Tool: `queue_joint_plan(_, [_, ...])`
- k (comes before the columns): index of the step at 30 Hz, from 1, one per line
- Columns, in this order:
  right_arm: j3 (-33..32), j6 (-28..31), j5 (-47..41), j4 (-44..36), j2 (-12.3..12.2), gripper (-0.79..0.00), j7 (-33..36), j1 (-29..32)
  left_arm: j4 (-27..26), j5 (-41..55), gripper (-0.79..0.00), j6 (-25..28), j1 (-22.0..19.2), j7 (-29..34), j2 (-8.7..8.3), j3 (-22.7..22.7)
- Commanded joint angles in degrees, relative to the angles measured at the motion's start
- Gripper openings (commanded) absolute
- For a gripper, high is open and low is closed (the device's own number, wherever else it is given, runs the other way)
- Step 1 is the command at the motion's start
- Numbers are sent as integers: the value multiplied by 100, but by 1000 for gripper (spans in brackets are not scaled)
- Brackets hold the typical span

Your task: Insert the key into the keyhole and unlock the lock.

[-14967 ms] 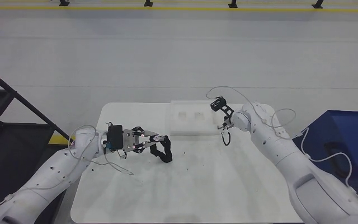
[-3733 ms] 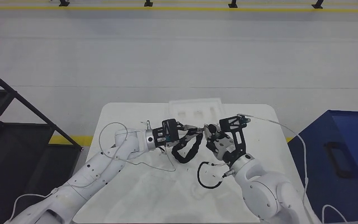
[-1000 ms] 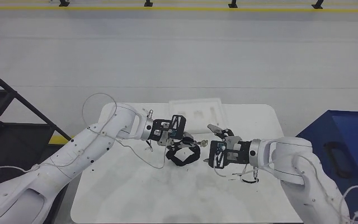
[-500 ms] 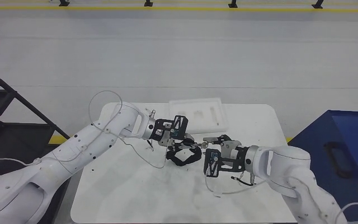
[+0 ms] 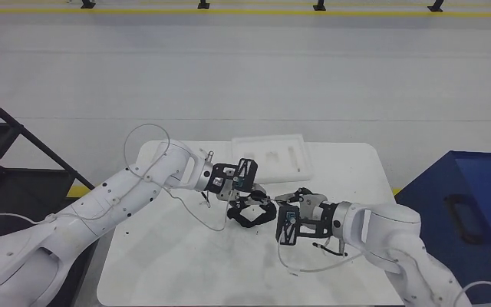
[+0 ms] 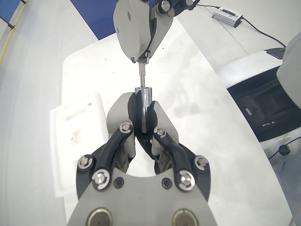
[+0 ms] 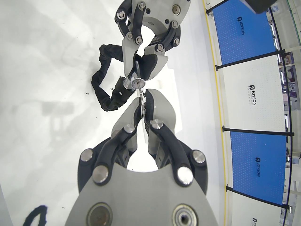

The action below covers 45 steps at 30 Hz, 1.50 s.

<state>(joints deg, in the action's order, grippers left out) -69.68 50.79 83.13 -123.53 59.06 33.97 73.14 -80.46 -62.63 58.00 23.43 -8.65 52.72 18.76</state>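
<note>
My left gripper point(image 6: 141, 109) is shut on the lock's chrome cylinder point(image 6: 144, 102), held above the table's middle. The lock's black fabric-covered cable point(image 7: 103, 92) hangs in a loop clear of the table point(image 5: 192, 269). The round keyhole face point(image 7: 137, 83) points at my right gripper point(image 7: 142, 99), which is shut on the key point(image 6: 142, 75). The key's blade tip sits at the mouth of the cylinder, in line with it; how far it has entered I cannot tell. In the top view the two grippers meet tip to tip, the left gripper point(image 5: 259, 197) and the right gripper point(image 5: 278, 207).
A white foam tray point(image 5: 272, 156) with cut-out recesses lies at the table's far edge, just behind the grippers. A blue bin point(image 5: 460, 203) stands off the table's right side. A thin cable point(image 5: 307, 267) trails on the table under the right arm.
Over the last second the right gripper with the key has moved left, up to the lock held by the left gripper. The left gripper has barely shifted.
</note>
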Motion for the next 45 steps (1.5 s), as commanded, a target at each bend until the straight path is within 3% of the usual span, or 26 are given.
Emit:
queue_joint_plan(1, [-27,-120,-130,47,1,-785,-7,31,10,-6,-785,0,2,-53,-2,3])
queue_joint_plan(12, [-223,-1394,-2213,416,50,-785,368,213,49,-196,-785,-23,166,-350,16,229])
queue_joint_plan(23, [-248,-2089,-3475,446,48,-785,959,264,24,-456,-785,-156,437,-457,63,552])
queue_joint_plan(24, [-244,-2106,-3496,435,44,-708,1025,257,22,-471,-785,-150,457,-455,67,577])
queue_joint_plan(25, [-240,-2119,-3517,431,41,-499,1058,251,24,-488,-785,-143,478,-451,71,600])
queue_joint_plan(26, [-237,-2152,-3539,449,38,-89,1098,256,35,-498,-785,-141,502,-451,75,624])
queue_joint_plan(27, [-243,-2176,-3550,448,35,0,1124,250,48,-511,-785,-151,525,-450,81,649])
queue_joint_plan(45, [-690,-2136,-3792,704,-46,0,867,229,648,-876,-785,-484,1003,-191,277,772])
